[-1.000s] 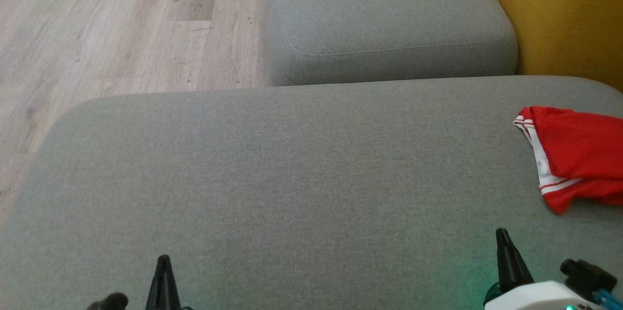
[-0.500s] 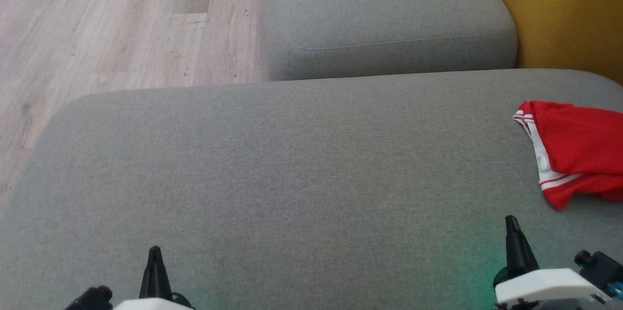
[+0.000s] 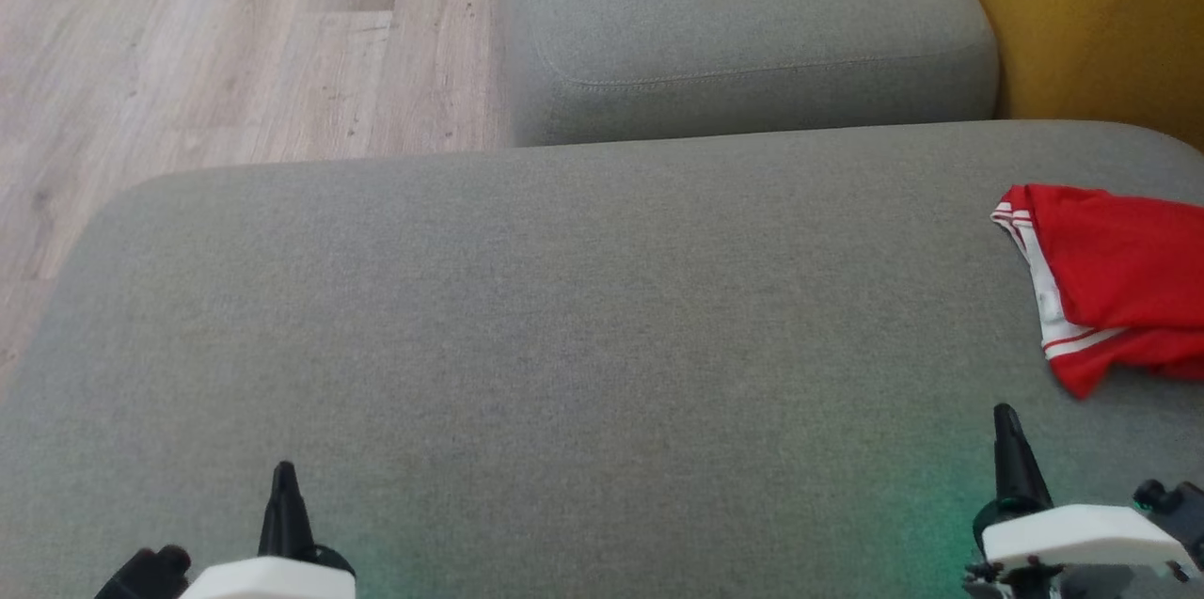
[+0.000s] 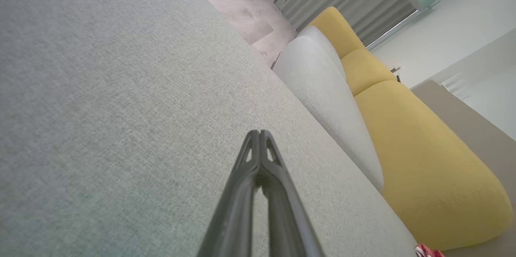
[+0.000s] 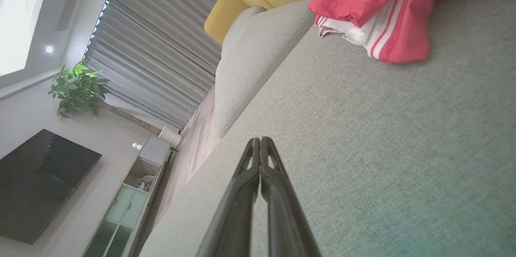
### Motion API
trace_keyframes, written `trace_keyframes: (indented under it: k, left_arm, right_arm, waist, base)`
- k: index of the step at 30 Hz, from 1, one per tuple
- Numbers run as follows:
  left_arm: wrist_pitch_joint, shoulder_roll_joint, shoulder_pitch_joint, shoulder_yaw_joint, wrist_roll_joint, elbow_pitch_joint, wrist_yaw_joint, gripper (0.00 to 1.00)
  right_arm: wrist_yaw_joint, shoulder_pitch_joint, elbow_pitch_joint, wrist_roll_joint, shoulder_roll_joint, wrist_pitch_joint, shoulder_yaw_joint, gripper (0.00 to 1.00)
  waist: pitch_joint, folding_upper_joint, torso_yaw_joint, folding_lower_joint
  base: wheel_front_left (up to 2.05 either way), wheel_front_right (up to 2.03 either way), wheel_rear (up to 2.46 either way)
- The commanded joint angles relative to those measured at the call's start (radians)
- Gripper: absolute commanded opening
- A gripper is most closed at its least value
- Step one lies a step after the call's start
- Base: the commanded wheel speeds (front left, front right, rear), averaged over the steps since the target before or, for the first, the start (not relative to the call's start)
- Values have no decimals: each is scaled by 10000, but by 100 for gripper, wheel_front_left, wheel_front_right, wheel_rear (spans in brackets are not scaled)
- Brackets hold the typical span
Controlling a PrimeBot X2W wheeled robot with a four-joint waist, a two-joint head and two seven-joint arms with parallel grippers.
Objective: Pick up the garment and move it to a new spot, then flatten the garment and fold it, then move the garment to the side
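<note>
Grey cushion (image 3: 564, 317): wide bare fabric across centre & left, free passage low over surface. Obstacle on it: red garment (image 3: 1119, 279), crumpled at right edge. Behind, 2nd cushion (image 3: 752, 25) butts up close; yellow backrest (image 3: 1082, 25) walls off rear right. Rear left drops to floor (image 3: 216, 54).

Grey fabric sofa seats (image 3: 564, 298) on pale wood-plank floor (image 3: 235, 44), yellow cushions (image 3: 1082, 16) alongside. Beyond: grey pleated curtains (image 5: 161, 47), a potted plant (image 5: 78, 85), a dark television (image 5: 40, 184).

No text, label, brand, number or sign could be read in any of the views, not even on the crumpled red fabric garment with white stripes (image 3: 1119, 270).
</note>
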Motion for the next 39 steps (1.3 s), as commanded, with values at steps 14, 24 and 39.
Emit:
trace_keyframes:
  k: [14, 24, 39]
  left_arm:
    - [457, -4, -884, 625, -1708, -394, -283, 0]
    - [716, -6, -1075, 851, -2721, -420, -437, 0]
    - [1148, -8, -1393, 1227, -4407, -463, -693, 0]
  right_arm:
    - [-5, -898, -509, 1692, 16, 446, -215, 0]
    - [-5, -1068, -583, 2680, 33, 706, -385, 0]
    - [-6, -1350, -708, 4323, 62, 1139, -668, 0]
  waist:
    - [184, 0, -63, -1]
    - [301, 0, -104, -1]
    - [495, 0, -170, -1]
  base:
    - [0, 0, 0]
    - [0, 0, 0]
    - [0, 0, 0]
